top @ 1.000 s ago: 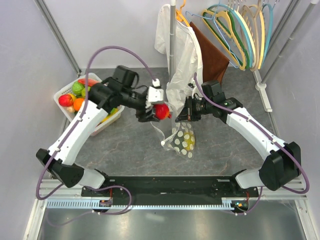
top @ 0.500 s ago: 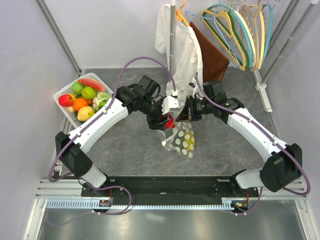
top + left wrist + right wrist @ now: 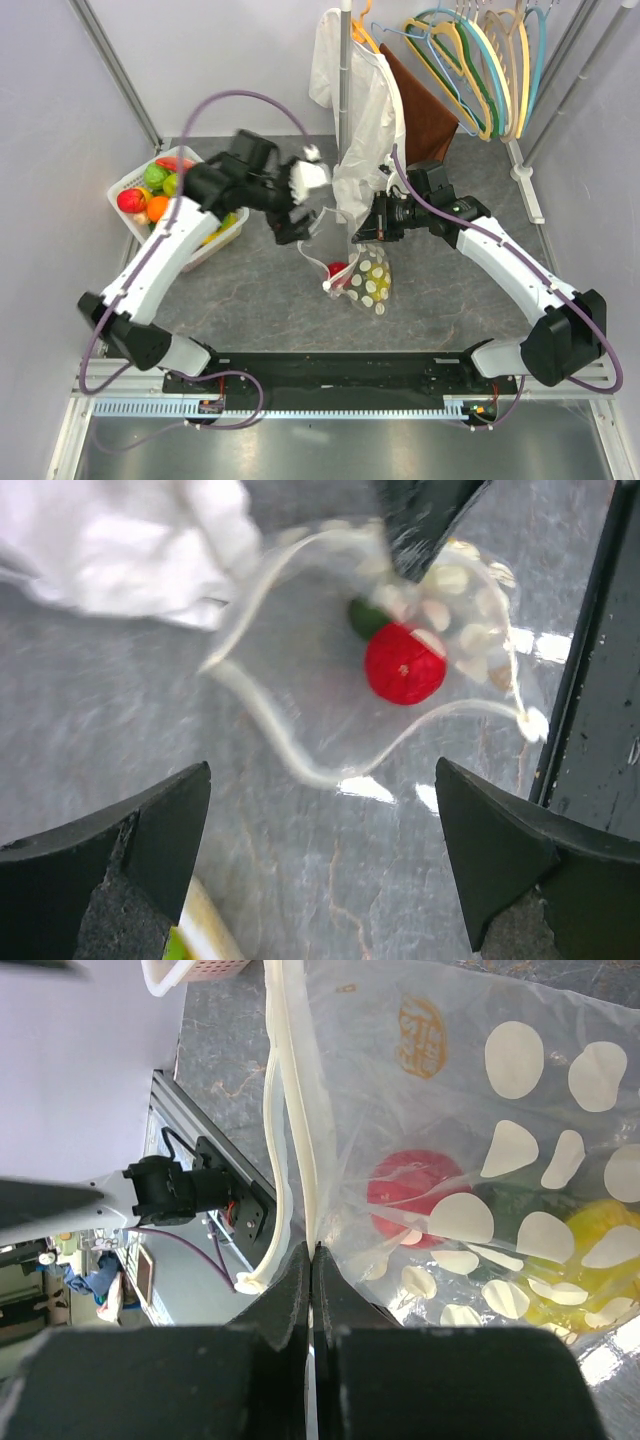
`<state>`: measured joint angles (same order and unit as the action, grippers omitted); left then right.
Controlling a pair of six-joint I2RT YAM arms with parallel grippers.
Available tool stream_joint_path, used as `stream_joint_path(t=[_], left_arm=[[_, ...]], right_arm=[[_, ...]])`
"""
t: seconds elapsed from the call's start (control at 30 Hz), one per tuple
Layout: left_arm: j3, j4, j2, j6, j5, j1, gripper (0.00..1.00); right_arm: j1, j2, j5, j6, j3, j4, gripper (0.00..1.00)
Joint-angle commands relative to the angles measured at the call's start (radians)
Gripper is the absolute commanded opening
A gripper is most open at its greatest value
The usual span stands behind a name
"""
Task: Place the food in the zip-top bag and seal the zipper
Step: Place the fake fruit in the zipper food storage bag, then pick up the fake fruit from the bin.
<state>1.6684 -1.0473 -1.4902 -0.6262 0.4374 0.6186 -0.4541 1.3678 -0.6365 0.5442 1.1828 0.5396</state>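
Found the zip-top bag [image 3: 362, 280] in the middle of the bench [image 3: 250, 300], between the two arms. Clear, floppy plastic printed with white polka dots, resting at its lower end on the grey surface, lifted and gaping at the mouth toward the left. Noted one small orange printed mark near the mouth in the right wrist view.

Traced the zipper [image 3: 290, 1090] as a thin whitish track around the mouth edge, ending at a small white slider tab [image 3: 328, 287].

Counted inside the bag a round, glossy red fruit [image 3: 404, 664], a dark green piece [image 3: 365, 617] touching it, and a yellow piece [image 3: 590, 1250] deeper in.

Found the right claw [image 3: 312, 1260] pinched tight on the bag's mouth edge, holding that side up. Found the left claw [image 3: 322, 780] spread wide and carrying nothing, hanging above and to the left of the mouth, apart from the plastic.

Logged a white lattice basket [image 3: 118, 188] at the far left of the bench, with more red, green and orange food [image 3: 150, 195] in it. Logged a white garment [image 3: 365, 110] hanging just behind the bag.
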Motion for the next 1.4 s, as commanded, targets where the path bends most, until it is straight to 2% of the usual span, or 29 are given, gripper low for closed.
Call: stream_joint_path(t=[0.0, 0.07, 0.17, 0.23, 0.3, 0.33, 0.53, 0.77, 1.07, 1.37], left_arm=[[0.039, -0.108, 0.087, -0.047, 0.131, -0.288, 1.0], [0.037, -0.157, 0.058, -0.102, 0.171, -0.446, 0.99], [0.007, -0.157, 0.015, -0.144, 0.17, -0.583, 0.99], [0.019, -0.148, -0.065, -0.118, 0.149, -0.678, 0.99], [0.076, -0.143, -0.119, -0.055, 0.133, -0.727, 1.0], [0.091, -0.137, -0.163, -0.032, 0.077, -0.746, 1.0], [0.085, -0.082, -0.222, 0.115, -0.104, -0.746, 1.0], [-0.051, 0.012, -0.211, 0.166, -0.141, -0.735, 1.0], [-0.033, 0.056, -0.295, 0.253, -0.175, -0.723, 1.0], [-0.067, 0.078, -0.332, 0.283, -0.174, -0.709, 0.92]], right_arm=[[0.003, -0.027, -0.02, -0.016, 0.014, -0.001, 0.0], [0.003, -0.026, -0.022, -0.015, 0.012, -0.003, 0.0], [0.005, -0.026, -0.022, -0.015, 0.009, -0.004, 0.0], [0.003, -0.026, -0.023, -0.016, 0.008, -0.006, 0.0], [0.003, -0.027, -0.025, -0.013, 0.008, -0.007, 0.0], [0.003, -0.027, -0.025, -0.016, 0.008, -0.007, 0.0], [0.005, -0.029, -0.022, -0.016, 0.008, -0.004, 0.0], [0.005, -0.009, -0.029, -0.006, 0.009, -0.02, 0.0], [0.006, -0.016, -0.043, 0.005, -0.003, -0.024, 0.0], [0.006, -0.015, -0.048, 0.003, -0.005, -0.026, 0.0]])
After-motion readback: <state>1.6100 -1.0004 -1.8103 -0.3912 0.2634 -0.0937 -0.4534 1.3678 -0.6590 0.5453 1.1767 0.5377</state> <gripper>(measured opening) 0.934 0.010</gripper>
